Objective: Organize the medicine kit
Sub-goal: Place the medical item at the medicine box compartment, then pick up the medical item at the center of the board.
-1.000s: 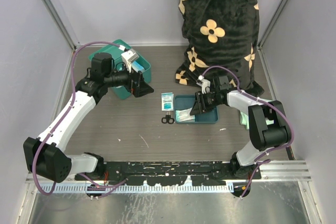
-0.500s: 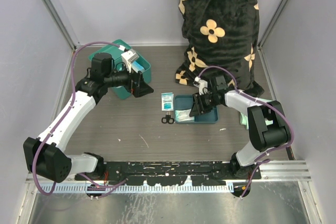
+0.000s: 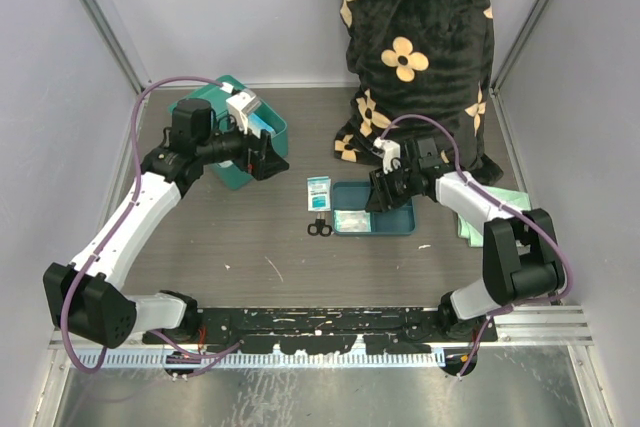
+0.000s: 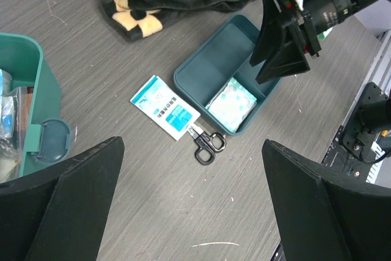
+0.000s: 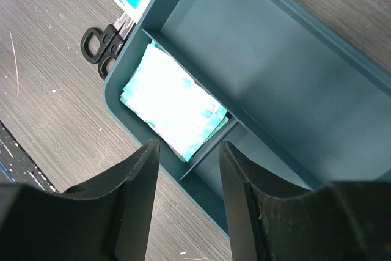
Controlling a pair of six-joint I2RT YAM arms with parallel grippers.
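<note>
Sprawling behind the divided tray (image 3: 352, 195) is a black flower-patterned blanket (image 3: 415, 47). The medicine kit (image 3: 235, 142) stands well left of the tray, lid up. Beside the kit, the left gripper (image 3: 270, 160) is spread wide and empty. Over the tray, the right gripper (image 5: 187, 145) is parted, pinching nothing. A pale packet (image 5: 174, 105) lies in the tray; a sachet (image 4: 165, 107) and scissors (image 4: 208, 143) lie just left of it.

Grey wood-grain table (image 3: 250, 237). Teal-green medicine kit (image 3: 230, 176) sat back left. Darker divided tray (image 3: 395, 219) lay at centre. White-and-blue sachet (image 3: 318, 192) lay just left of it, not touching, with black scissors (image 3: 319, 228) at the sachet's near corner. Black flower-print blanket (image 3: 410, 57) was heaped at the back, pale green cloth (image 3: 468, 229) far right.
</note>
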